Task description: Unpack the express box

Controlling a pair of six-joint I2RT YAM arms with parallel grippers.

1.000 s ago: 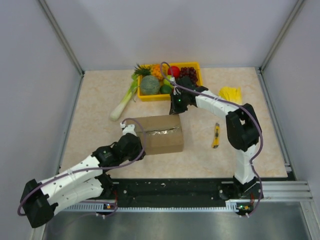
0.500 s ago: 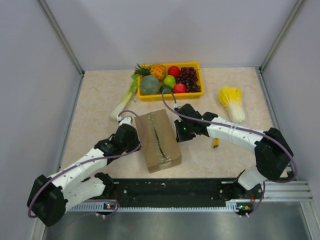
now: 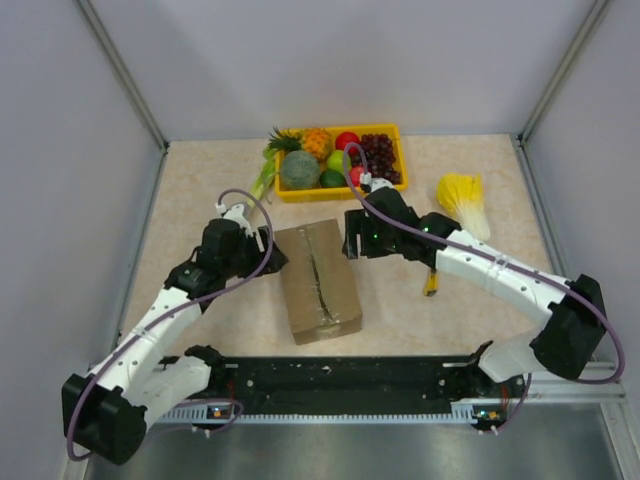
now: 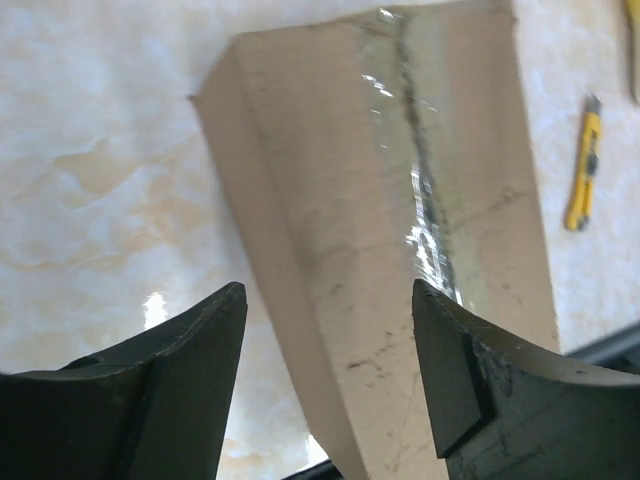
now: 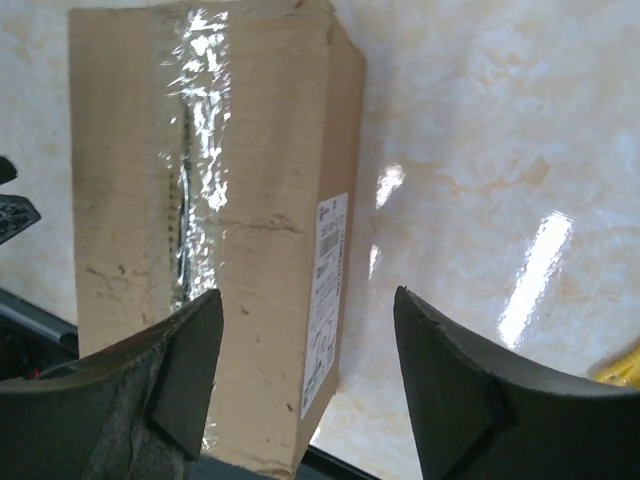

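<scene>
Box [image 3: 318,280] sits mid-counter [image 3: 190,190], long side running near to far and skewed a little, shiny taped seam [image 5: 195,130] up top, white label [image 5: 325,300] on its right side. Left gripper [image 4: 328,295] hangs by the far-left corner, jaws spread wide, nothing in them. Right gripper [image 5: 307,298] is over by the far-right corner, jaws also wide open and empty. Can't tell if either one touches the cardboard. Fruit tray [image 3: 300,195] is just beyond the box, yellow knife [image 4: 583,165] to its right, cabbage [image 3: 462,195] further right.
</scene>
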